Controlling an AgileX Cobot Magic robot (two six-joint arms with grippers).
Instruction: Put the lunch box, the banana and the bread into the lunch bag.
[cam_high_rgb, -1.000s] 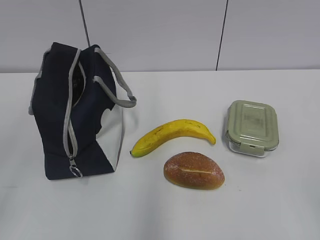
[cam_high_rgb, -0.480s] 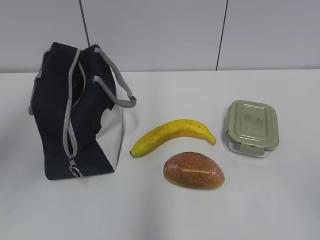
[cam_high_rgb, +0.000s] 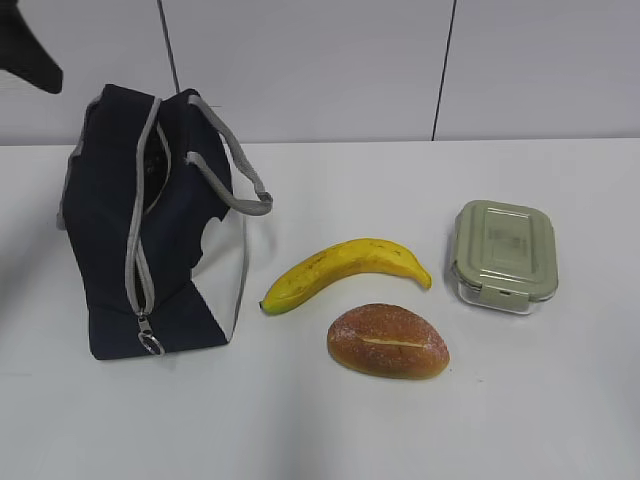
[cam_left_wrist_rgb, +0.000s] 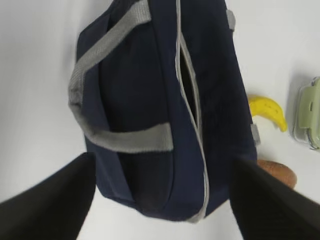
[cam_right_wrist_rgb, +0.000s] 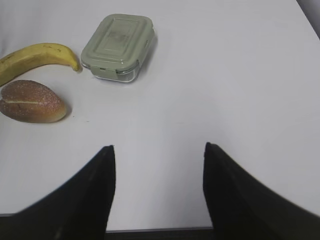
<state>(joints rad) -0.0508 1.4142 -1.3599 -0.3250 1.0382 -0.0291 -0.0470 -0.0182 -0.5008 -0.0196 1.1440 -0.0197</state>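
The navy lunch bag (cam_high_rgb: 110, 230) stands upright at the left of the table, its grey zipper (cam_high_rgb: 140, 250) gaping a little near the top. My left gripper (cam_left_wrist_rgb: 162, 157) hangs open in the air off the lunch bag's upper left, touching nothing. A dark part of the left arm (cam_high_rgb: 25, 50) shows at the top left. The banana (cam_high_rgb: 345, 268), the bread (cam_high_rgb: 388, 341) and the green-lidded lunch box (cam_high_rgb: 503, 255) lie right of the bag. My right gripper (cam_right_wrist_rgb: 158, 146) is open over bare table, well short of the lunch box (cam_right_wrist_rgb: 118, 46).
The bag's grey strap handles (cam_high_rgb: 235, 170) stick up and to the right. A metal ring pull (cam_high_rgb: 151, 345) hangs at the zipper's lower end. The white table's near edge (cam_right_wrist_rgb: 160, 231) runs just under the right gripper. A panelled wall (cam_high_rgb: 400, 60) stands behind.
A dark part of the left arm has come into the exterior view at the top left. The bag, banana, bread and lunch box have not moved.
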